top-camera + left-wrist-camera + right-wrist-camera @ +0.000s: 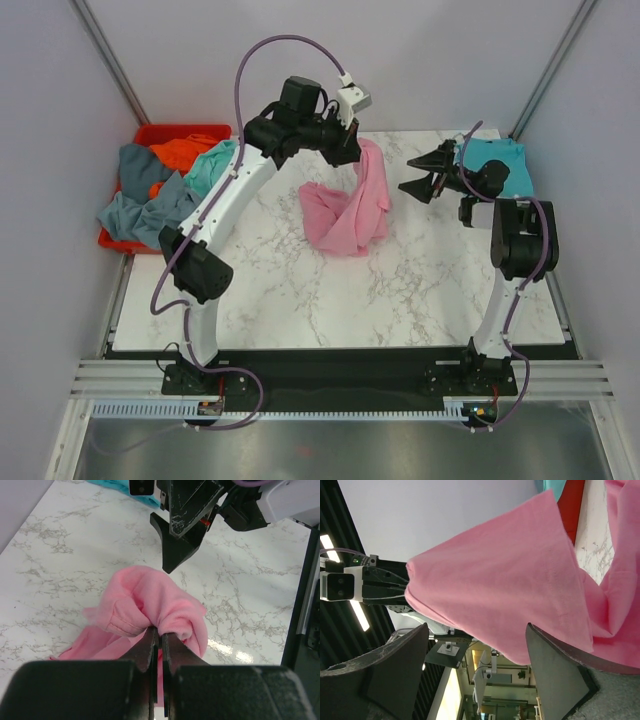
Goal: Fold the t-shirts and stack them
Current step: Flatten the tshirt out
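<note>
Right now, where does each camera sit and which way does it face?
Top: above and behind, looking down on the table; both arms show.
Left wrist: on the left gripper, looking along its shut fingers at the pink shirt they pinch.
Right wrist: on the right gripper, looking between its open fingers at that shirt.
Shared: all see the pink shirt; each wrist view shows the other gripper.
</note>
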Robot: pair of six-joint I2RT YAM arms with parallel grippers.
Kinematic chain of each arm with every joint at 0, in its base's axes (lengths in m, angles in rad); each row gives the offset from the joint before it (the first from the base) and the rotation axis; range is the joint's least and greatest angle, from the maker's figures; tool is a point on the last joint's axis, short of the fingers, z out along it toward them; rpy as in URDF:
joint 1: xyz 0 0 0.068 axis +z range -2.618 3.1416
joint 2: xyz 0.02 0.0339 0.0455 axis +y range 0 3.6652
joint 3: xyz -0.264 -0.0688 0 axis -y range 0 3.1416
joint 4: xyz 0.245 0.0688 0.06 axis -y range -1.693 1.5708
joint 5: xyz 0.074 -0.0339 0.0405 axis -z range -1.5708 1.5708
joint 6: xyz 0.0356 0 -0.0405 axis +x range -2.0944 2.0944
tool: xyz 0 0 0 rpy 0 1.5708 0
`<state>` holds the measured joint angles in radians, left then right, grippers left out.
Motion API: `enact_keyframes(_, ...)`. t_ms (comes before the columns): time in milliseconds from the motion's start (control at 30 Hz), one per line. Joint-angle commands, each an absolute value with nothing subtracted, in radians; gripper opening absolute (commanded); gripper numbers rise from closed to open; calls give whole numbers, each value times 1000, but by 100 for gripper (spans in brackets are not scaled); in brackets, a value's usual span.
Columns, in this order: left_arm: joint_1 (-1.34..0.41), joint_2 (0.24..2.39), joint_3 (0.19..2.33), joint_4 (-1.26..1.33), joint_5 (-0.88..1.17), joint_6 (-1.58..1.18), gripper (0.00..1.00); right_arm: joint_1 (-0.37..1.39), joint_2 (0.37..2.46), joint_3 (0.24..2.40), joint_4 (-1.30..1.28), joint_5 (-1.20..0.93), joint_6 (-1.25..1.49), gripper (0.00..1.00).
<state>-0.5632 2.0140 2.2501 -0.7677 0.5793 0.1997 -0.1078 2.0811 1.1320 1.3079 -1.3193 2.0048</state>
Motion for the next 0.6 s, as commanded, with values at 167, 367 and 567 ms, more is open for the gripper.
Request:
enact_keyframes(167, -569, 2003, 2388, -687, 571, 184, 2, -106, 2152, 1138, 1703, -1359, 2175, 88)
enact_keyframes(367, -580, 1996, 2399, -676, 557, 189, 2, -91, 2192, 1157, 1692, -1355, 2164, 88)
enact_keyframes(567, -594, 2009, 2381, -681, 566, 187, 2, -64, 2206, 1201, 1690, -1332, 2163, 88)
